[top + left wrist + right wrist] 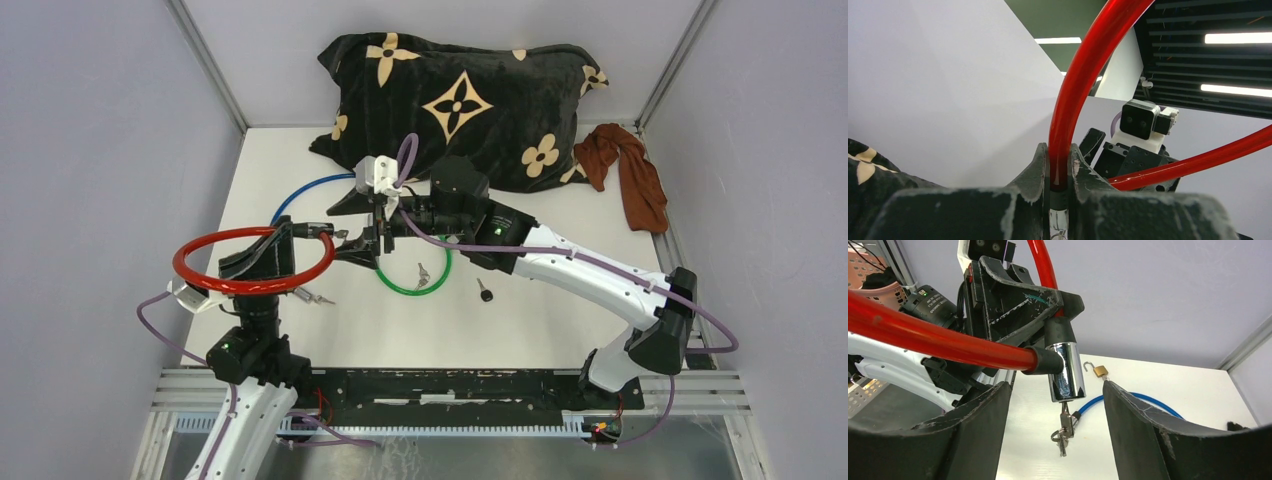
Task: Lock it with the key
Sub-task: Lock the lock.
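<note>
A red cable lock (250,262) hangs in a loop over the table's left side. My left gripper (1059,150) is shut on the red cable (1083,75) just above its black collar. In the right wrist view the lock's chrome cylinder (1066,372) points down with the key (1064,416) stuck in its end; a ring with a second key dangles from it. My right gripper (1057,390) is open, its fingers (978,425) standing either side of the cylinder and key without touching them. From above, the right gripper (347,228) faces the left gripper (305,233).
A green cable loop (415,275) with keys lies mid-table, a small black knob (485,292) to its right. A blue cable (1143,400) with a brass padlock (1100,371) lies behind. A black patterned pillow (460,100) and brown cloth (630,170) sit at the back.
</note>
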You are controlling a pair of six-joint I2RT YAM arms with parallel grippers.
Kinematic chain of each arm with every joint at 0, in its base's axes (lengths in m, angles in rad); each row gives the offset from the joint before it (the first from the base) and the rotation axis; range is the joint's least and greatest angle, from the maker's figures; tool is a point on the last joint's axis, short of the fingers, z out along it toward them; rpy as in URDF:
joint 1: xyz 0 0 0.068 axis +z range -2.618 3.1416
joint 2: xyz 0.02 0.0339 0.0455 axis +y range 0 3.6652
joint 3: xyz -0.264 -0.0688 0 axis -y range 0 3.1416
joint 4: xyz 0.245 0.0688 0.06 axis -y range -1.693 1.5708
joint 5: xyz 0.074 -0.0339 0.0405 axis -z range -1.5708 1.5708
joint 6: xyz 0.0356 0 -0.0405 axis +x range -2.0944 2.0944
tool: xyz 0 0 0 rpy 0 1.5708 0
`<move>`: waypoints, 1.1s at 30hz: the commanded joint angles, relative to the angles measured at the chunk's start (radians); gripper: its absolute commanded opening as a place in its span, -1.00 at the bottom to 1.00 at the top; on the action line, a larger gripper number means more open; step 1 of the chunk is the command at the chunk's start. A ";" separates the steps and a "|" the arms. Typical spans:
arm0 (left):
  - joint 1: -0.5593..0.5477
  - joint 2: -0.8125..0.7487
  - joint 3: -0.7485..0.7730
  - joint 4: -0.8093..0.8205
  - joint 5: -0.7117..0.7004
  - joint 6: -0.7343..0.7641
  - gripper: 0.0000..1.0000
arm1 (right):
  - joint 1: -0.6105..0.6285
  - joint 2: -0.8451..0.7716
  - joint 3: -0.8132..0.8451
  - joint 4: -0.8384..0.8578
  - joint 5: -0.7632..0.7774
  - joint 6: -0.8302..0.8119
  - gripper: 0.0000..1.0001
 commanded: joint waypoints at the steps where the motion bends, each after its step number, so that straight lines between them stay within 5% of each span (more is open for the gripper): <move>1: 0.013 -0.004 0.031 0.010 -0.025 -0.068 -0.96 | -0.009 -0.045 -0.035 0.018 0.036 -0.023 0.46; 19: 0.025 -0.001 0.032 -0.002 -0.023 -0.072 -0.96 | -0.065 -0.055 -0.109 0.129 -0.089 0.085 0.04; 24: 0.025 -0.001 0.033 -0.005 -0.024 -0.079 -0.96 | -0.065 -0.039 -0.101 0.141 -0.100 0.107 -0.40; 28: 0.025 -0.003 0.033 -0.008 -0.025 -0.084 -0.97 | -0.065 -0.034 -0.102 0.128 -0.089 0.105 -0.54; 31: 0.025 0.000 0.035 -0.023 -0.037 -0.096 -0.96 | -0.065 -0.030 -0.100 0.120 -0.075 0.102 -0.56; 33: 0.027 0.001 0.036 -0.018 -0.044 -0.106 -0.96 | -0.065 -0.028 -0.097 0.113 -0.072 0.097 -0.34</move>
